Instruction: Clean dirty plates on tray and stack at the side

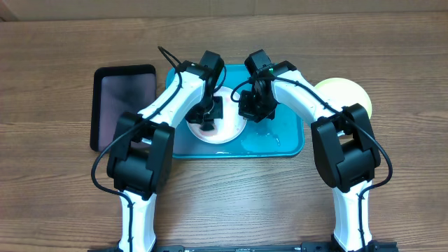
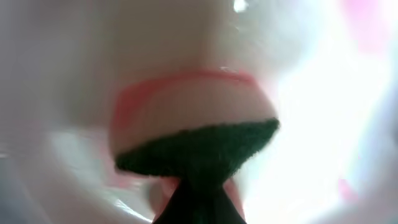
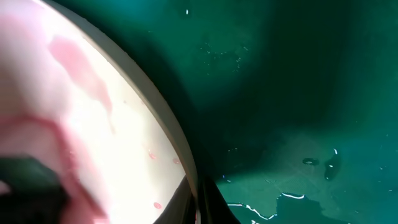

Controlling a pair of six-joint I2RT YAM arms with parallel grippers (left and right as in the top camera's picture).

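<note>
Sponge up close: soft pink foam with a coarse dark-green scourer face, clenched in left gripper and pressed into white plate on turquoise tray. Right gripper looks clamped on that plate's rim. Red smears on it, so mid-scrub. Puddle of water lies beside it on tray. Yellow-green plate sits off-tray on table at right, likely done. Plates glossy, shallow, round; tray floor wet.
</note>
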